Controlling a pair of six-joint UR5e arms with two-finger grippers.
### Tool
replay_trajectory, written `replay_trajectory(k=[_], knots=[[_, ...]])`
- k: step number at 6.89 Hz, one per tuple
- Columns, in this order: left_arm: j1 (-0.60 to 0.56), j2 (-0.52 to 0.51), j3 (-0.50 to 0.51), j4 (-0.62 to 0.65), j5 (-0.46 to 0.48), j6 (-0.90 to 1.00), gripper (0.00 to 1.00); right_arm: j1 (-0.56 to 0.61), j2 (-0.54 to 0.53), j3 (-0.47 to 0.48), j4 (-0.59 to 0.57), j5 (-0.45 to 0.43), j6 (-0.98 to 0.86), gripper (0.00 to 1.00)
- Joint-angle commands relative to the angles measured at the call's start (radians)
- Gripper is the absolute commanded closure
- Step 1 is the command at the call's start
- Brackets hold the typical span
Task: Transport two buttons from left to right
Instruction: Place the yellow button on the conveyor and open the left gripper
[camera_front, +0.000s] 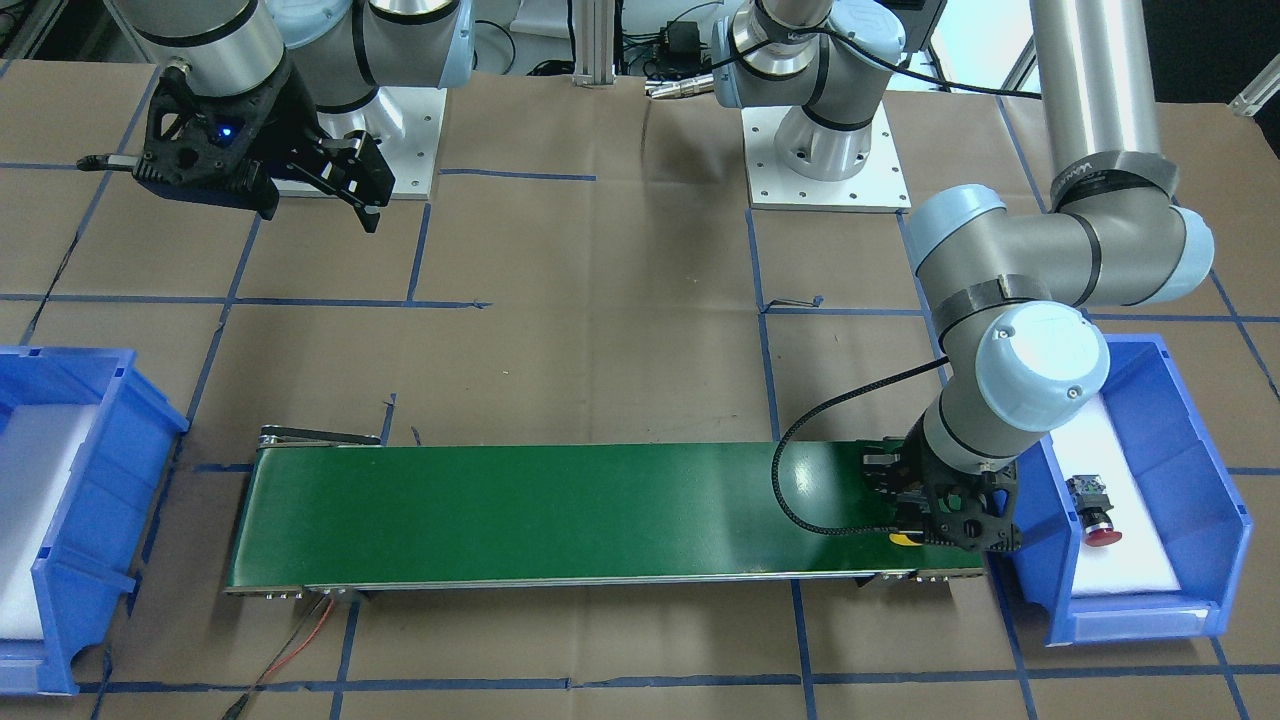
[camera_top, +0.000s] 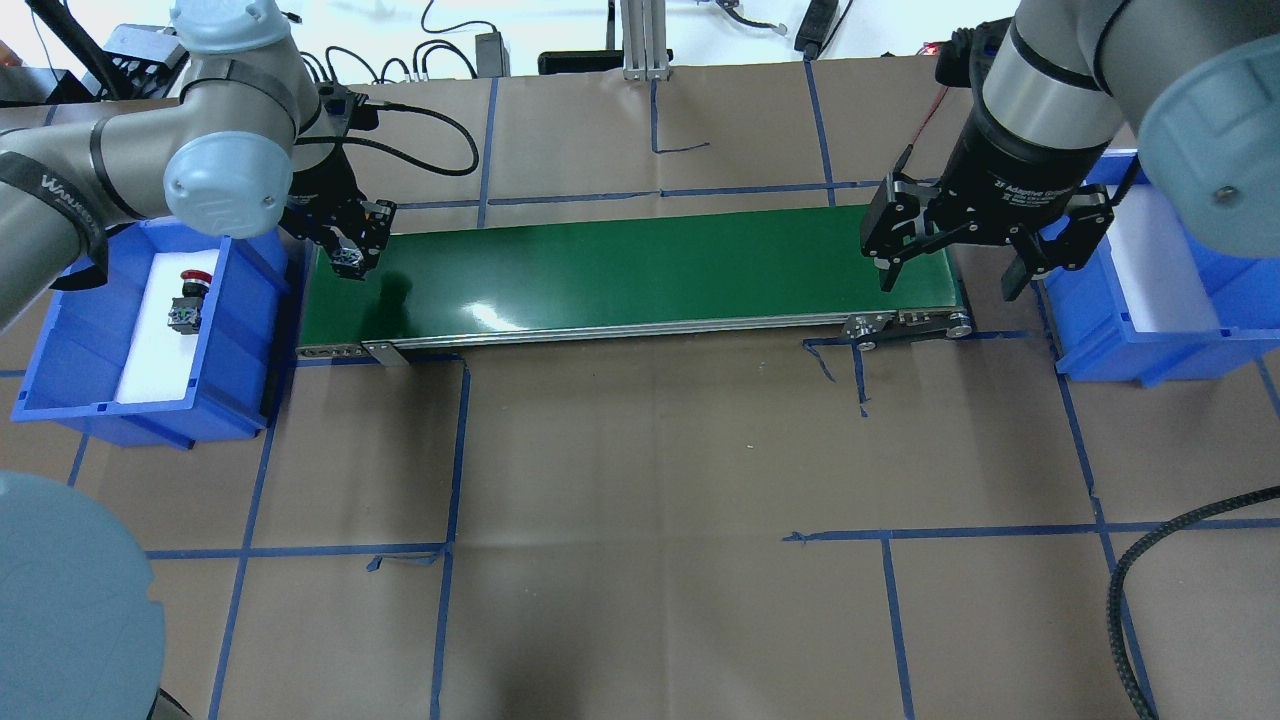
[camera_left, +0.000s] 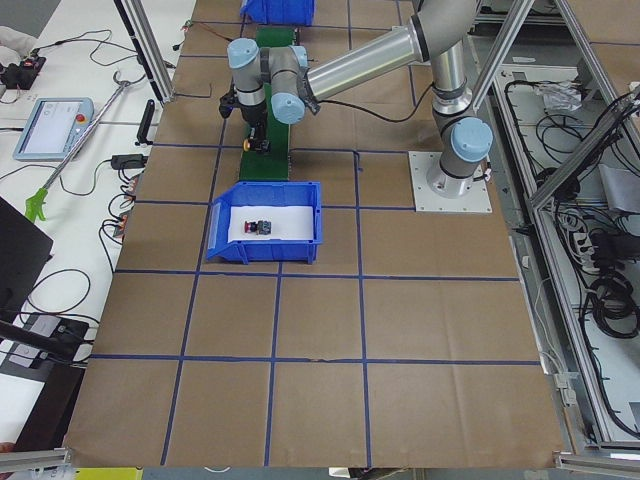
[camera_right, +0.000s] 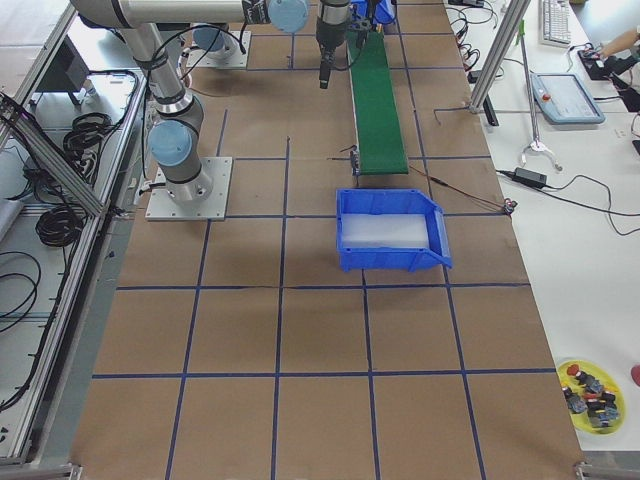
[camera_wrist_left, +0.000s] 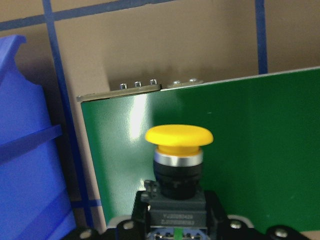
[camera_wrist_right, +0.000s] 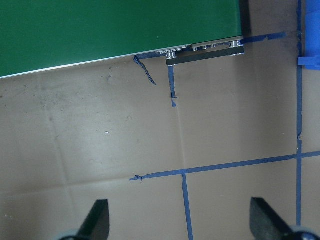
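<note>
— Checking the front-facing view: my left gripper (camera_front: 935, 520) sits low over the left end of the belt (camera_front: 550, 505), with the yellow button (camera_front: 907, 540) showing just beneath it at the belt's operator-side edge. The red button (camera_front: 1095, 512) lies in the left bin (camera_front: 1232, 520), just off that same end.

— And your right arm?

— I see the right gripper (camera_front: 365, 195) raised on the robot side of the belt's right end; the right bin (camera_front: 90, 480) stands just off that end.

— Overhead view?

— Right gripper spread, nothing held. The left arm is plainly nearer both buttons.

— Left wrist camera?

— The jaws pinch the yellow button by its block (camera_wrist_left: 175, 210). Its long axis runs straight out from the wrist, cap (camera_wrist_left: 179, 135) leading, belt behind it. I cannot tell whether it touches the belt.

— Right wrist camera?

— Both fingers (camera_wrist_right: 100, 220) wide apart over brown paper (camera_wrist_right: 100, 150), beside the belt's right end.

— Your judgement?

— I expect a release onto the belt next. The surface looks flat and glossy, running straight toward the right end, so room seems ample; the round cap could let the button roll.
</note>
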Motion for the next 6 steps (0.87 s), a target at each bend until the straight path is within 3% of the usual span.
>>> replay_trajectory(k=[1, 2, 3, 4, 5, 6], knots=[[-0.001, -0.002, -0.036, 0.035, -0.004, -0.051, 0.95, -0.001, 0.002, -0.001, 0.000, -0.001, 0.000, 0.00], [-0.001, 0.005, -0.058, 0.054, -0.005, -0.059, 0.94, -0.001, 0.002, -0.001, 0.000, -0.001, 0.000, 0.00], [-0.001, 0.014, -0.073, 0.054, -0.022, -0.084, 0.64, -0.001, 0.004, -0.005, 0.000, -0.001, 0.000, 0.00], [0.002, 0.015, -0.072, 0.054, -0.033, -0.081, 0.17, -0.001, 0.005, -0.005, 0.000, -0.001, 0.000, 0.00], [0.002, 0.014, -0.070, 0.054, -0.034, -0.085, 0.00, -0.001, 0.005, -0.005, 0.000, -0.001, 0.000, 0.00], [0.003, 0.020, -0.044, 0.052, -0.031, -0.081, 0.00, -0.001, 0.005, -0.005, 0.000, -0.001, 0.000, 0.00]])
